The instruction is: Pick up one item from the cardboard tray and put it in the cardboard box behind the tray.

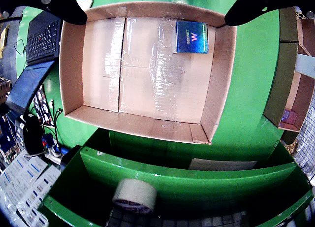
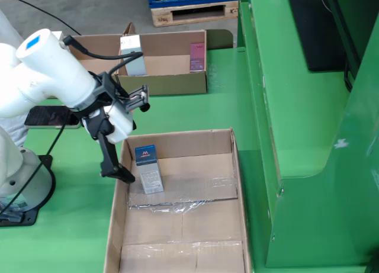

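Note:
In the wrist view I look down into a shallow cardboard box with a taped floor. A blue carton marked "W" sits in it near the top right. My gripper is open and empty, with its black fingers spread wide above the box's top corners. In the fixed view the gripper hangs over the left wall of the near box, just left of the upright blue-topped carton. A second cardboard tray stands behind it and holds a white carton and a pink carton.
A green bench wall and shelf rise right of both boxes. The arm's base stands at the left, with a dark flat device on the table behind it. The wrist view shows a tape roll and a laptop keyboard.

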Controlling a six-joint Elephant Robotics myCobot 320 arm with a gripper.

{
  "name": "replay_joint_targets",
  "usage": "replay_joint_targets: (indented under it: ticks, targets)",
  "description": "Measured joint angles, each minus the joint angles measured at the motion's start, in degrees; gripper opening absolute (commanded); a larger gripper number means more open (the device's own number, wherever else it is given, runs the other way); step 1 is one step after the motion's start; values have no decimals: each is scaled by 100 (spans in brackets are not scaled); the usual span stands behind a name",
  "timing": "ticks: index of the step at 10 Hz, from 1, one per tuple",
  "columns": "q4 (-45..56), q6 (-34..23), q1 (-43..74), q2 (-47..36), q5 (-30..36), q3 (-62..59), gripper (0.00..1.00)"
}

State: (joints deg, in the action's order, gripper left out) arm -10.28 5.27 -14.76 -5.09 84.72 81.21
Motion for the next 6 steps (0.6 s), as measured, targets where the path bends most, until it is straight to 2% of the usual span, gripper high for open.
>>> replay_joint_targets:
  ticks: [3, 6]
  targets:
    - [-88, 132, -431, -343, -97, 439, 100]
    - [-79, 105, -580, -238, -70, 439, 100]
